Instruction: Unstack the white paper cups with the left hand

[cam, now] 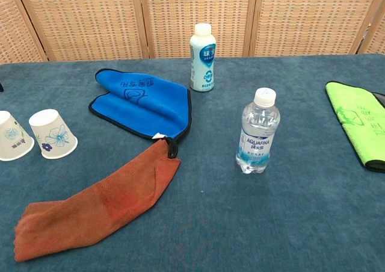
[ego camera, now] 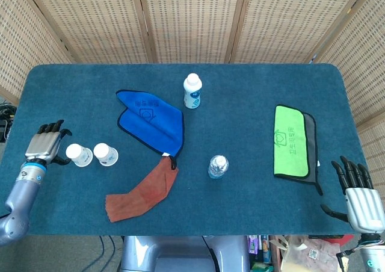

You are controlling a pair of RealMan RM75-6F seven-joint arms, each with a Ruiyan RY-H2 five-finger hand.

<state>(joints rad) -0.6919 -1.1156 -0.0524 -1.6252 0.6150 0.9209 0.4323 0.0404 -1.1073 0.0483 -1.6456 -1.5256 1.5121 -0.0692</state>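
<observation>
So both cups are upside down on the near-left part of the table (ego camera: 252,97), side by side and just about touching. One cup (ego camera: 79,154) is the left one, closest to my left hand; the other cup (ego camera: 105,154) sits just right of it. From the chest view they've both got a little blue flower print on the side.

My left hand (ego camera: 45,143) is just left of the first cup, fingers spread and holding nothing. I can't tell if a fingertip is grazing the cup or if there's a small gap.

My right hand (ego camera: 359,197) is way over at the near-right corner, above the table top, fingers fanned apart, nothing in it.

Right of the cups there's a blue cloth (ego camera: 150,120) with a rust-red cloth (ego camera: 142,194) trailing from its near corner toward me. A white bottle (ego camera: 192,91) stands behind the blue cloth, a clear water bottle (ego camera: 218,166) stands mid-table, and a green cloth (ego camera: 293,141) lies flat on the right, on top of a grey one.
</observation>
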